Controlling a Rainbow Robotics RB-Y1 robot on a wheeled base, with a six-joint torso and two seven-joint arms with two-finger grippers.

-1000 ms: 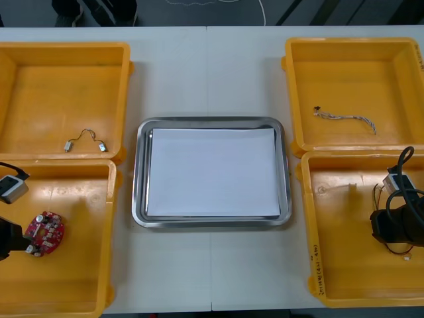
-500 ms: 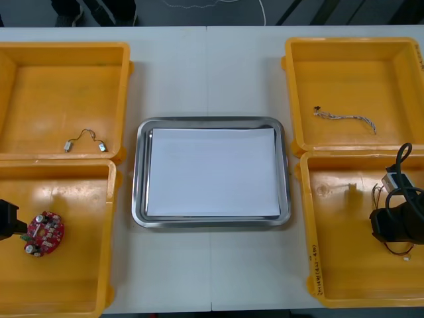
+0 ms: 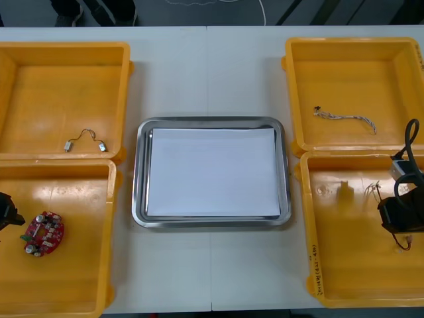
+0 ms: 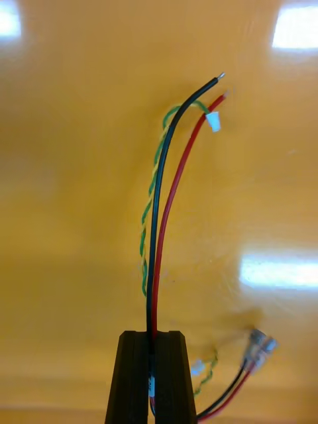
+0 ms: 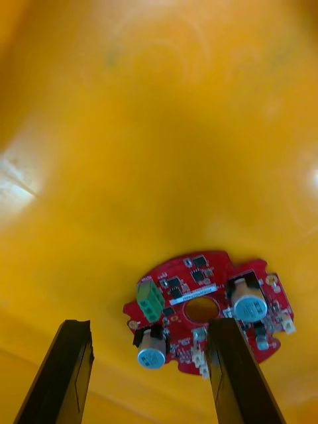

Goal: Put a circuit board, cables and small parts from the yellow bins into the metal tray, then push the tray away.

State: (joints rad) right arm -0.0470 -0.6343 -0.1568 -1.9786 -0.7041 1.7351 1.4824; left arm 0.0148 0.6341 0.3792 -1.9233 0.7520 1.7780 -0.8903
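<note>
A round red circuit board [image 3: 44, 233] lies flat in the near left yellow bin [image 3: 73, 291]. My left gripper [image 3: 6, 211] is at that bin's left edge, open. In the left wrist view the board [image 5: 199, 301] lies on the bin floor just past the left gripper [image 5: 149, 326], with one finger [image 5: 240, 377] overlapping its rim. My right gripper [image 3: 399, 213] is over the near right bin [image 3: 344, 278]. The right gripper [image 4: 151, 339] is shut on a cable bundle [image 4: 159, 199] of black, red and twisted green-yellow wires, which rises from between the fingers.
The metal tray [image 3: 140, 172], white inside, sits at the table's middle between the bins. A twisted cable [image 3: 344, 117] lies in the far right bin. A thin cable with small metal parts [image 3: 84, 140] lies in the far left bin.
My left gripper has shifted slightly farther back, still beside the circuit board, which stays put. My right gripper has risen slightly with the cables.
</note>
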